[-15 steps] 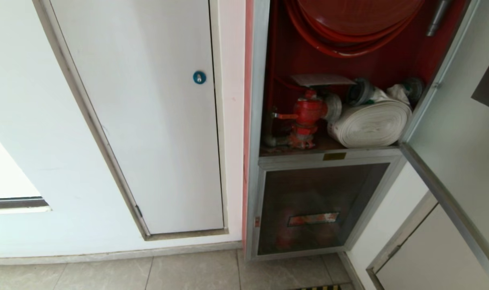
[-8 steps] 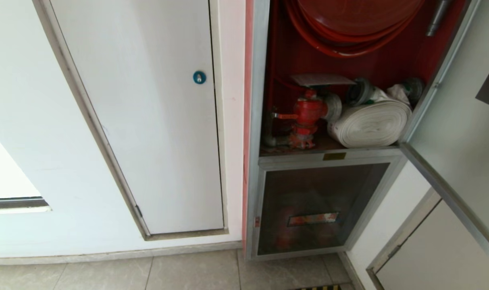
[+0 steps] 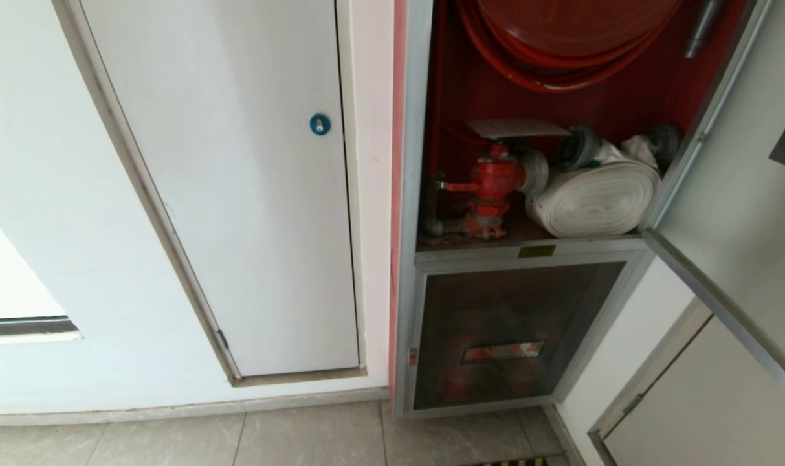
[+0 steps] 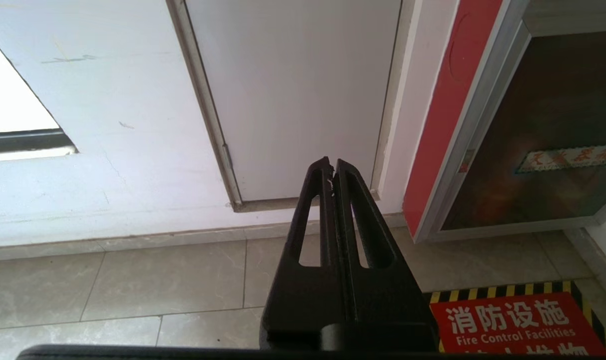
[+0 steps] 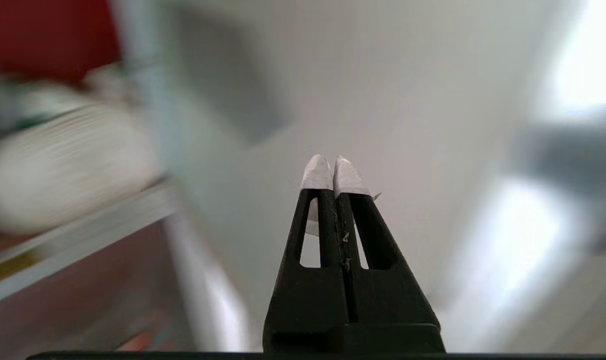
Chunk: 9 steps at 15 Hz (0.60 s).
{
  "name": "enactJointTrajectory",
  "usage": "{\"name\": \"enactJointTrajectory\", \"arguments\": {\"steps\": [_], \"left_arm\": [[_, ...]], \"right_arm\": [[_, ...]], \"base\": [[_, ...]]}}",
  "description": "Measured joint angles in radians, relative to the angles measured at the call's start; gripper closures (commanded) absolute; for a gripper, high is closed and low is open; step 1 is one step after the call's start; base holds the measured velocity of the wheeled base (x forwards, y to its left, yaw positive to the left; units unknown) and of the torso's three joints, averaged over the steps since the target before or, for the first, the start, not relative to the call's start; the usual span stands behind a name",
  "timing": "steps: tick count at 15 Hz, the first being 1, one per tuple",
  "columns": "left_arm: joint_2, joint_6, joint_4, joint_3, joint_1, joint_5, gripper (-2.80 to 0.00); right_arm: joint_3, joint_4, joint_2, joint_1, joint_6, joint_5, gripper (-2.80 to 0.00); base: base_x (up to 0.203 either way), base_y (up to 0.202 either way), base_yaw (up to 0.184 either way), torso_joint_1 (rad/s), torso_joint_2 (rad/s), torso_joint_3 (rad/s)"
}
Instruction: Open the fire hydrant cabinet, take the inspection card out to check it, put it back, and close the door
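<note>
The white wall fills the left half of the head view, w/ a plain white panel door set in it, a blue round lock near its right edge. Grey floor tiles run along the near edge.

Right of that stands the fire hydrant cabinet, aluminium frame, red inside. The door is swung open to the far right, its inner face pale, 1 dark patch at the picture's right edge. Below the open compartment sits a smaller dark glass panel w/ a red strip label.

Inside, top: red hose reel. Lower right: white rolled hose lying on the compartment floor. Left of it, touching or just beside: red valve. The inspection card lies flat on top of the valve, roughly level, far side against the red back wall.

Neither arm shows in the head view. Right gripper has its 2 white-tipped fingers pressed together, holding nothing; it's in front of the door's pale inner face, rolled hose off to one side, view blurred. Left gripper is parked low, fingers closed, empty, aimed at the foot of the white panel door, above the tiles; a red floor sign reading "Fire Control Facilities" lies near it.
</note>
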State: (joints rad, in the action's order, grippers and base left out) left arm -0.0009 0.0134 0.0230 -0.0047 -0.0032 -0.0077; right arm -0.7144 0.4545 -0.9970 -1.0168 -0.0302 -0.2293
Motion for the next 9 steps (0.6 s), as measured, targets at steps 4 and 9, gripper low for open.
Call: {"name": "enactJointTrajectory", "arguments": {"steps": [4, 9], "left_arm": [[0.0, 0.0, 0.0, 0.0, 0.0, 0.0, 0.0], [0.0, 0.0, 0.0, 0.0, 0.0, 0.0, 0.0]], "right_arm": [[0.089, -0.001, 0.039, 0.353, 0.01, -0.038, 0.0], [0.287, -0.058, 0.235, 0.797, 0.012, 0.025, 0.0]], "base": [[0.0, 0.0, 0.0, 0.0, 0.0, 0.0], [0.0, 0.0, 0.0, 0.0, 0.0, 0.0]]}}
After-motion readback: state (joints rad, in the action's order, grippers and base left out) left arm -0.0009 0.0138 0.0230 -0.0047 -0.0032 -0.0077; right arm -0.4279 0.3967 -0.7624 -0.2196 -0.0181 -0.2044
